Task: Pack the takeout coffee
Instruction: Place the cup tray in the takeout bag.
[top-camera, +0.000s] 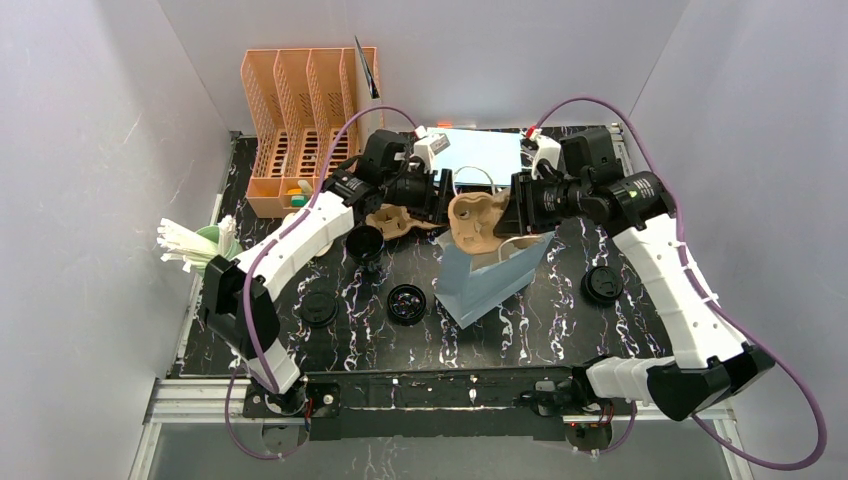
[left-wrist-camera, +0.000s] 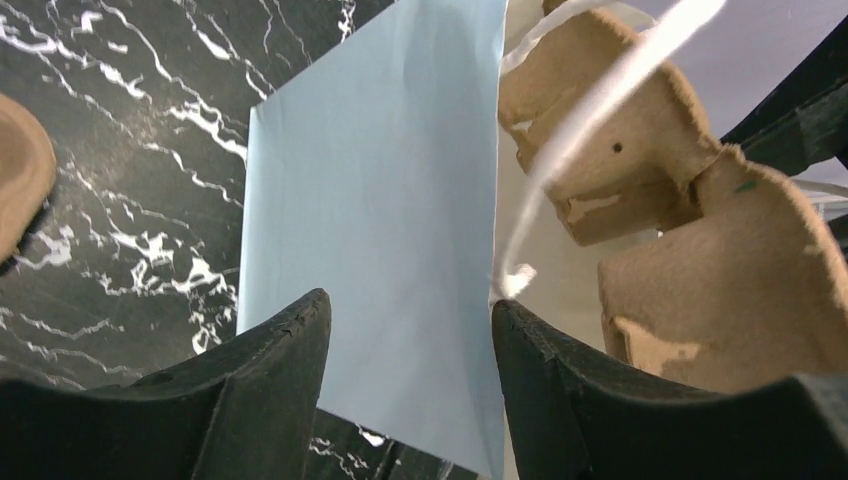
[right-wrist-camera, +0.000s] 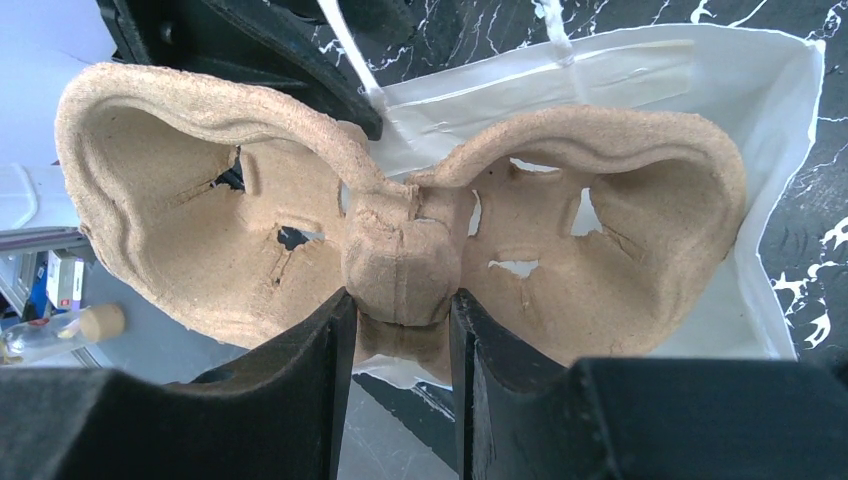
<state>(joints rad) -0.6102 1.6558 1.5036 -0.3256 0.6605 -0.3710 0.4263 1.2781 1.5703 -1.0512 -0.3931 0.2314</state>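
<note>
**A:** Where's the takeout coffee (top-camera: 318, 308)?

**B:** On the desk (top-camera: 540, 330), in neither tool. A dark cup (top-camera: 365, 242) stands just in front of the left tool (left-wrist-camera: 408, 300), and a lidded cup (top-camera: 602, 285) in front of the right tool (right-wrist-camera: 402, 295).

**A:** And the tools?

**B:** The left one's jaws are apart beside the blue bag (left-wrist-camera: 370, 200). The right is clamped on the pulp carrier (right-wrist-camera: 600, 230), over the bag's mouth.

**A:** How will the cups handle?

**B:** Probably light and thin-walled, with lids that could pop. Grip gently round the body.
</note>
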